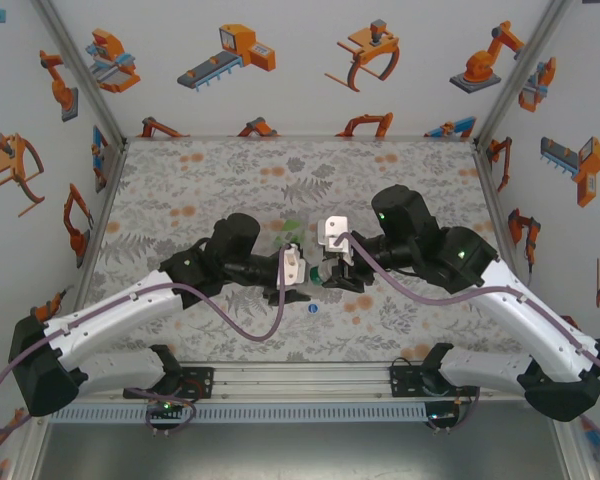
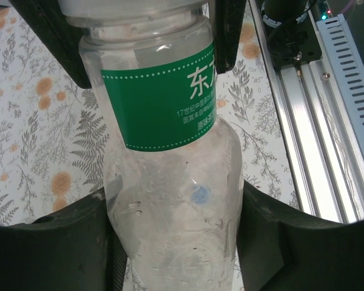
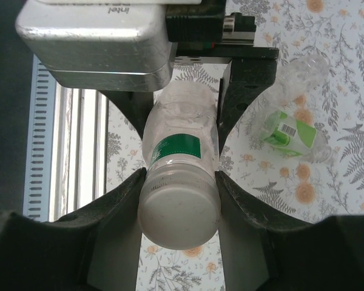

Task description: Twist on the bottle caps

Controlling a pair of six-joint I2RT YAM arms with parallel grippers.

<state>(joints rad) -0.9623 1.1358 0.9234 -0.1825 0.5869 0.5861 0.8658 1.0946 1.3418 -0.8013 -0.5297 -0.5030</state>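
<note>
Though the small round blue plastic cap [image 1: 312, 309] lies loose on the fern-patterned bench [image 1: 180, 180] nearest the arm bases, I judge the held bottle is already capped: the right hand should grip firmly while the left lets go. Just beyond, the left hand [image 2: 173, 209] and right hand [image 3: 181, 182] each pinch one end of the clear plastic bottle with a green label [image 2: 164, 103], held level above the bench, its walls cloudy. Farther back, another clear green-labelled bottle [image 3: 291, 130] lies on its side.
</note>
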